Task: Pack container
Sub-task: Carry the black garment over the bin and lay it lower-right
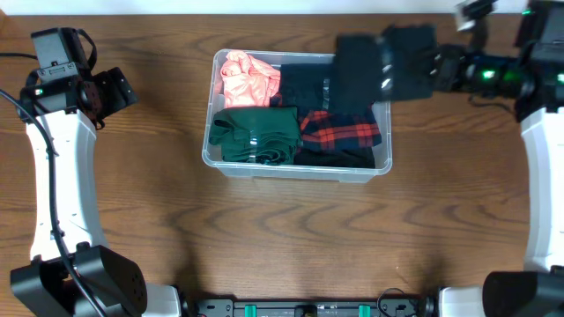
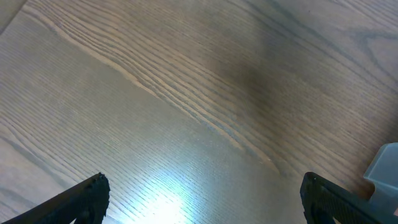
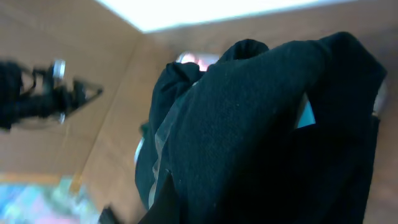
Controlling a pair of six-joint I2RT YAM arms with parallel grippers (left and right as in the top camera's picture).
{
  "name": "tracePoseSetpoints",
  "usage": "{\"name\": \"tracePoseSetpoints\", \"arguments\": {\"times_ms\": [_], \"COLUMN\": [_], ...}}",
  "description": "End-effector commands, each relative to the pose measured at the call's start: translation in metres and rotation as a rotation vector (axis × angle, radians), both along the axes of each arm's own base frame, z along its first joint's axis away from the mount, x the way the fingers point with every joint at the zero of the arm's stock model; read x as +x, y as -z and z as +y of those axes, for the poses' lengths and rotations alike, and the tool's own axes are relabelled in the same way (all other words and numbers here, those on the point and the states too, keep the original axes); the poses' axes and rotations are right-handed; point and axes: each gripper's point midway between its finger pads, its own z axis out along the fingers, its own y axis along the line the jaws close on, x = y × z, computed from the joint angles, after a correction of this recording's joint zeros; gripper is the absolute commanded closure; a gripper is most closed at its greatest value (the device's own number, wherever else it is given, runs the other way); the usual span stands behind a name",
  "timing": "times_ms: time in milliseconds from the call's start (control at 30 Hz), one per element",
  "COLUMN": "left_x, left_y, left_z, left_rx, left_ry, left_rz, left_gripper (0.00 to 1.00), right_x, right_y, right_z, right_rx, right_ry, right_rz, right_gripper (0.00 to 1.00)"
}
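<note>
R tool [image 1: 410, 69] pinches a black garment [image 1: 357, 75], hanging it above the back-right corner of the container [image 1: 298, 174], prob. to drop it beside pink cloth [image 1: 249, 79], green cloth [image 1: 256, 136] & plaid cloth [image 1: 342, 132]. The container sits mid-tabletop [image 1: 132, 220]. L tool [image 1: 113, 88] is spread wide over bare tabletop, well apart, prob. just keeping out of the way.

White arm links [image 1: 545, 176], black joints [image 1: 107, 283], black cable [image 1: 54, 207] on left arm [image 1: 75, 167], green wrist lights [image 1: 486, 74], black fingers [image 2: 81, 198]
</note>
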Motion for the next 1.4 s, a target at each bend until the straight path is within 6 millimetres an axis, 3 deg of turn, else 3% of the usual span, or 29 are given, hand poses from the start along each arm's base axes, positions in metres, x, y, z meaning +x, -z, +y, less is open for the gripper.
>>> {"name": "tracePoseSetpoints", "arguments": {"times_ms": [0,267,767,800,900,933,1100,1267,1367], "left_x": [-0.001,-0.001,-0.001,-0.001,-0.001,-0.001,-0.001,-0.001,-0.001], "left_y": [0.000,0.000,0.000,0.000,0.000,0.000,0.000,0.000,0.000], "left_z": [0.003,0.003,0.003,0.003,0.003,0.003,0.003,0.003,0.003], "left_rx": [0.003,0.003,0.003,0.003,0.003,0.003,0.003,0.003,0.003], "left_ry": [-0.015,-0.015,-0.015,-0.015,-0.015,-0.015,-0.015,-0.015,-0.015], "left_rz": [-0.001,-0.001,-0.001,-0.001,-0.001,-0.001,-0.001,-0.001,-0.001], "left_gripper": [0.02,0.02,0.02,0.02,0.02,0.02,0.02,0.02,0.02], "right_x": [-0.013,-0.035,-0.028,-0.029,-0.030,-0.031,-0.029,-0.018,-0.015], "right_y": [0.007,0.039,0.104,0.110,0.120,0.122,0.104,0.051,0.033], "right_z": [0.023,0.069,0.067,0.065,0.059,0.057,0.052,0.033,0.025], "right_rx": [-0.072,-0.147,-0.218,-0.229,-0.266,-0.275,-0.282,-0.335,-0.369], "right_ry": [-0.081,-0.192,-0.133,-0.121,-0.101,-0.094,-0.067,0.051,0.102], "right_rz": [-0.022,0.038,0.104,0.118,0.142,0.150,0.094,-0.072,-0.133], "right_gripper": [0.99,0.99,0.99,0.96,0.57,0.52,0.52,0.48,0.49]}}
